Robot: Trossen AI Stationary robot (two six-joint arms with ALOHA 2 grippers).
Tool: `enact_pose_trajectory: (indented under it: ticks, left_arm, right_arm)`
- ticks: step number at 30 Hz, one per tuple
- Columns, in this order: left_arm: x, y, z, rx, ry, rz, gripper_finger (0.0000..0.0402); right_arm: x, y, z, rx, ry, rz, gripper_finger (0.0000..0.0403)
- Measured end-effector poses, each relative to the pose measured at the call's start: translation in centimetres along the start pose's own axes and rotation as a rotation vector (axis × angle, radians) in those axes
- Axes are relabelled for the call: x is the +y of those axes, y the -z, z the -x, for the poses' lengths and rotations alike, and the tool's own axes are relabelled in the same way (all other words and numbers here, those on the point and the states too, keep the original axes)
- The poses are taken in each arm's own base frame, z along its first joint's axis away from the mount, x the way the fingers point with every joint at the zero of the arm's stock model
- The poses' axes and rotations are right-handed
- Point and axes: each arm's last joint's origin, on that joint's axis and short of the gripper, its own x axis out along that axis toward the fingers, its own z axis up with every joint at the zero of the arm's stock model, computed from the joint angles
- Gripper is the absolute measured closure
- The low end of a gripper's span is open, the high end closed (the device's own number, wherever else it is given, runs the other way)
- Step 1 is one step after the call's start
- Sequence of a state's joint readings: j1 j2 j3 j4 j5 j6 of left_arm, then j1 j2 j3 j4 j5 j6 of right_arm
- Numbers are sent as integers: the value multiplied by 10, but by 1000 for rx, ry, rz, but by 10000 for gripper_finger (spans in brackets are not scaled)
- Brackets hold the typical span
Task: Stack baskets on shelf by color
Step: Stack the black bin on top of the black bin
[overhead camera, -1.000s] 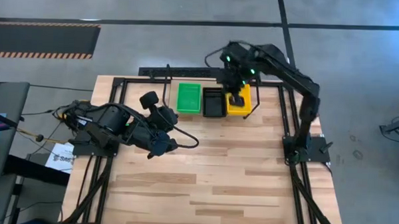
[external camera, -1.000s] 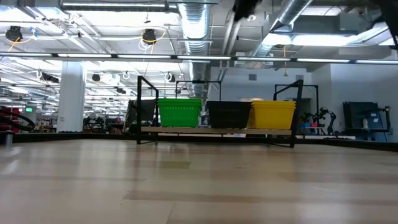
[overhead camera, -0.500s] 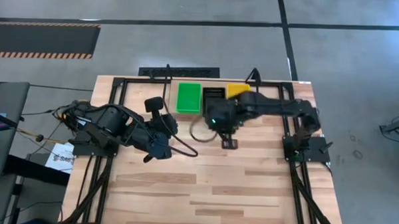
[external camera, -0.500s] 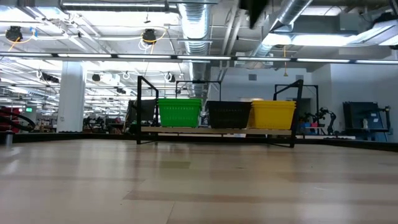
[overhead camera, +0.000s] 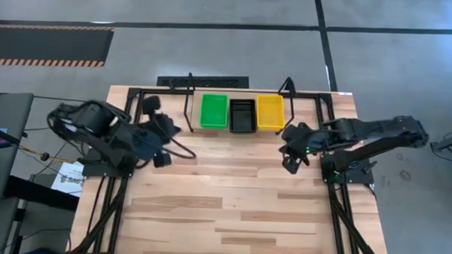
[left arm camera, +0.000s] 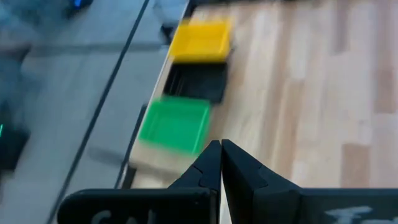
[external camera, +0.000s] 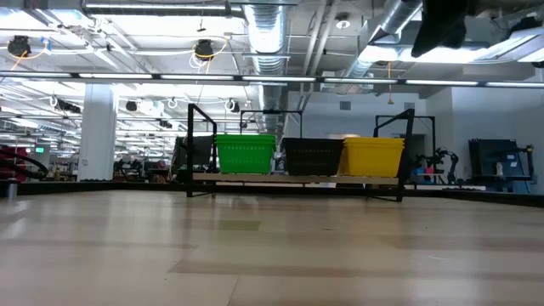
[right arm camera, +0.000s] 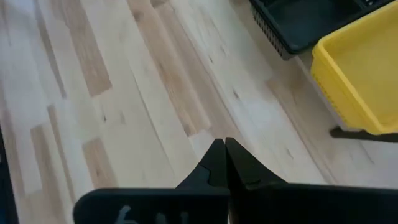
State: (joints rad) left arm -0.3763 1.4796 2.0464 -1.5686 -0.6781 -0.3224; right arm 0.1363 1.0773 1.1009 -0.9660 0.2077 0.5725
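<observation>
Three piles of baskets stand side by side on the shelf (overhead camera: 188,103) at the table's far edge: green (overhead camera: 214,111), black (overhead camera: 242,115) and yellow (overhead camera: 270,112). The low view shows them resting on the shelf's wood base: green (external camera: 246,154), black (external camera: 313,156), yellow (external camera: 372,156). My left gripper (overhead camera: 159,158) hangs over the table's left part, shut (left arm camera: 221,144), holding nothing. My right gripper (overhead camera: 291,165) hangs over the right part, nearer than the yellow baskets (right arm camera: 357,78), also shut (right arm camera: 222,143) and holding nothing.
Black frame rails (overhead camera: 328,123) edge the table on its left, right and far sides. The shelf's upright loop ends (external camera: 406,136) rise beside the outer baskets. Bare wood (overhead camera: 238,210) lies between the arms and toward the near edge. The right arm's dark bulk (external camera: 442,25) shows high in the low view.
My right gripper has left the yellow baskets at the shelf, swung toward the near edge past the black ones, then drawn back to the table's right side. My left arm has pulled back toward the left edge. The baskets have stayed where they were.
</observation>
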Motion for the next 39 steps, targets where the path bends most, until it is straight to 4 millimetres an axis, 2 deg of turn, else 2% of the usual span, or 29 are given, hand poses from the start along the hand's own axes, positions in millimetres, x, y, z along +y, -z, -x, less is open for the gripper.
enact_pose_trajectory:
  ticks: [4,7,11,16,19,22,27,32,36,39]
  left_arm:
    - [8,52,-20,77,-56,151,402]
    - [2,85,-42,-12,9,301,401]
    - [-4,118,-67,-175,82,454,402]
    - [-11,149,-99,-191,56,601,401]
    - [-15,151,-106,-193,44,622,402]
    - [-16,146,-109,-191,34,620,401]
    - [-11,141,-106,-201,23,620,402]
    - [-9,141,-106,-198,14,624,402]
    - [-10,141,-107,-194,15,622,402]
    - [-10,141,-107,-194,15,622,402]
  right_arm:
    - [-10,10,-9,-48,-63,18,402]
    - [-17,6,-18,-76,-161,78,402]
    - [-36,-6,-35,-97,-286,129,402]
    - [-69,-21,-70,-111,-391,162,403]
    - [-84,-25,-94,-69,-372,158,403]
    - [-88,-27,-117,-34,-344,158,403]
    - [-73,-29,-151,36,-265,224,403]
    - [-56,-39,-173,70,-256,298,403]
    - [-54,-51,-187,79,-247,315,403]
    - [-54,-62,-189,61,-240,348,403]
